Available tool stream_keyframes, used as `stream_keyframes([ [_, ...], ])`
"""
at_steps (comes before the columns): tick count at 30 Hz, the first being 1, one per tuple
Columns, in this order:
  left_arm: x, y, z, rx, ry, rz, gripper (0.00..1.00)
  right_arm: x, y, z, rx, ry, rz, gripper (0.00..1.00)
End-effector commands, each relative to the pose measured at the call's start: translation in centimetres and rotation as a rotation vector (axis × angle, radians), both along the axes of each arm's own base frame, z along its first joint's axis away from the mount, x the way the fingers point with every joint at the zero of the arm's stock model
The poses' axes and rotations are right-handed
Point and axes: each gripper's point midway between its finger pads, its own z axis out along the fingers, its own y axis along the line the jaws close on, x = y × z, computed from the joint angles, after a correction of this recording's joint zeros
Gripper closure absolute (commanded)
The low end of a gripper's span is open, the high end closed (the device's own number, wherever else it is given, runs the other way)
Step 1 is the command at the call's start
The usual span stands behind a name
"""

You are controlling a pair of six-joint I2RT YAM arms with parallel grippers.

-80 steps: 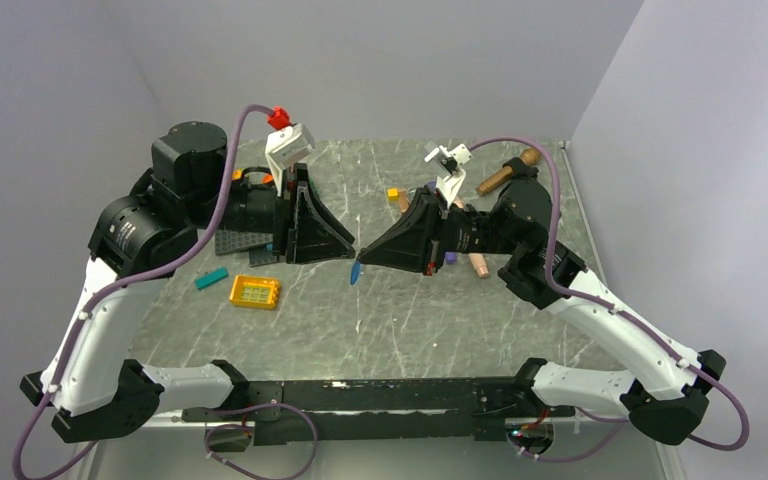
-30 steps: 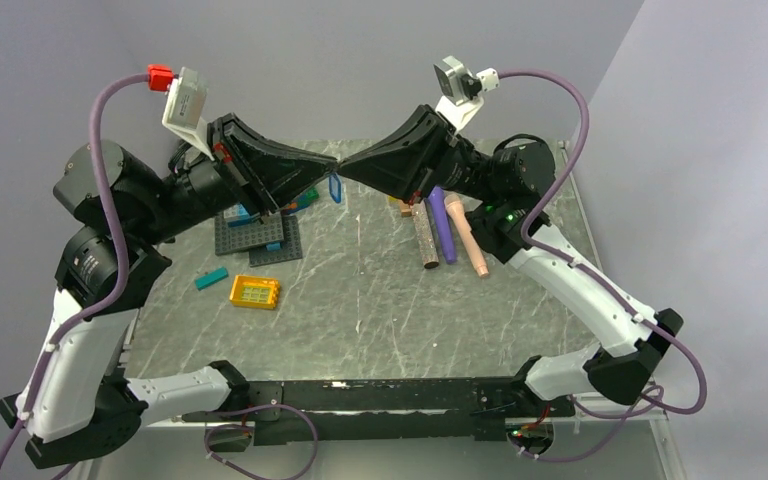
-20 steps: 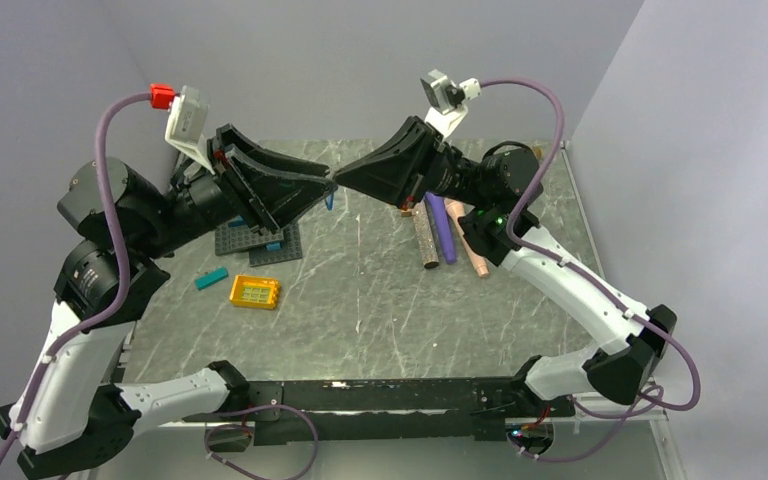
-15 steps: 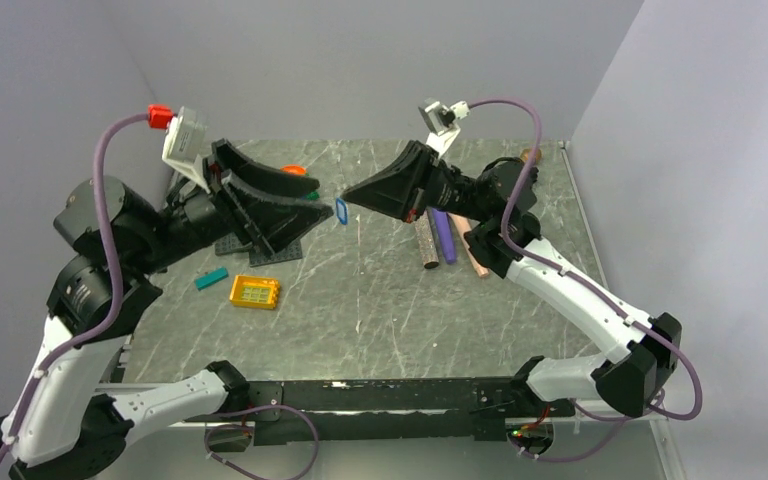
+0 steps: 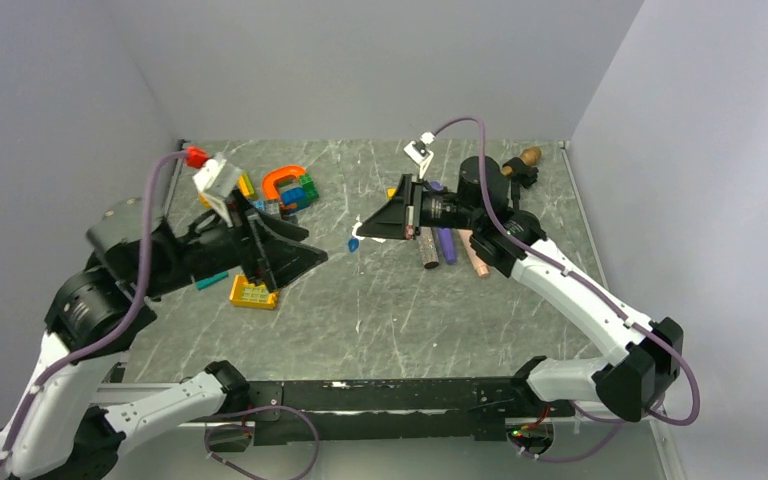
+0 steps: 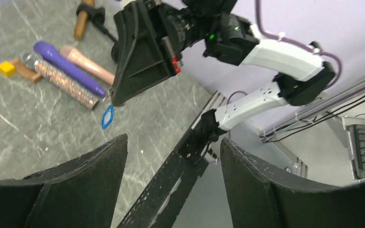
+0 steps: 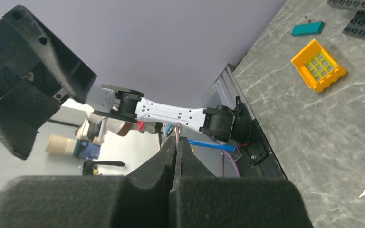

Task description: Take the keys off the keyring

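At the bottom edge of the overhead view, a black mounting rail (image 5: 360, 395) carries both arm bases. Just above it, left of centre, the left gripper (image 5: 312, 252) stands with its jaws spread wide and nothing between them, its tips aimed toward mid-frame. A little right of those tips the keyring (image 5: 354, 243), a thin wire ring with a tiny bright-blue oval on it, hangs over bare table from the nose of the right gripper (image 5: 364, 231). That gripper's jaws are pressed tight on the wire ring, and the right wrist view shows a sliver of thin wire poking out between the pads. No key can be made out at this size. The step in hand looks like a fresh approach by the free left gripper. It would do well to come in level with the dangling loop, close on its lower half and pull straight away, with the right pinch held firm; a skewed pull could twist the ring loose. Beside the left gripper lie a yellow brick (image 5: 248, 296) and a teal bar (image 5: 212, 280). Past the right gripper lie a glittery tube (image 5: 427, 247), a purple stick (image 5: 447, 245) and a pink stick (image 5: 478, 263). Toward the top sit toy bricks (image 5: 290, 187) and a brown handle (image 5: 513, 166). The table (image 5: 400, 310) is grey-green marble with pale veins, boxed by plain lilac-grey walls (image 5: 380, 70).
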Motion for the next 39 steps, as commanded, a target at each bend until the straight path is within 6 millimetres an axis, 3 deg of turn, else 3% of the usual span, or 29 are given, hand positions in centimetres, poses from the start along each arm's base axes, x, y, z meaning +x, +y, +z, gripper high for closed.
stream_keyframes([
  [1,0.7,-1.6,-2.5,0.117,0.055,-0.063,0.24,-1.9,-2.0,2.3,0.120,0.000,0.042,1.00],
  [7,1.0,-3.7,-0.9,0.084,0.042,-0.157,0.27,-2.9,-2.8,3.8,0.176,-0.143,0.066,1.00],
  [12,2.3,-4.1,0.9,0.091,0.096,-0.161,0.34,-3.9,-3.1,6.1,0.307,-0.157,0.099,1.00],
  [17,1.9,-4.3,2.9,0.051,0.081,-0.206,0.35,-5.0,-3.5,7.9,0.381,-0.220,0.166,1.00],
  [24,2.9,-5.1,2.2,0.092,0.133,-0.217,0.48,-5.9,-3.6,9.9,0.438,-0.290,0.253,1.00],
  [39,2.6,-6.7,1.2,0.075,0.197,-0.271,0.61,-6.3,-3.6,10.4,0.455,-0.327,0.299,1.00],
])
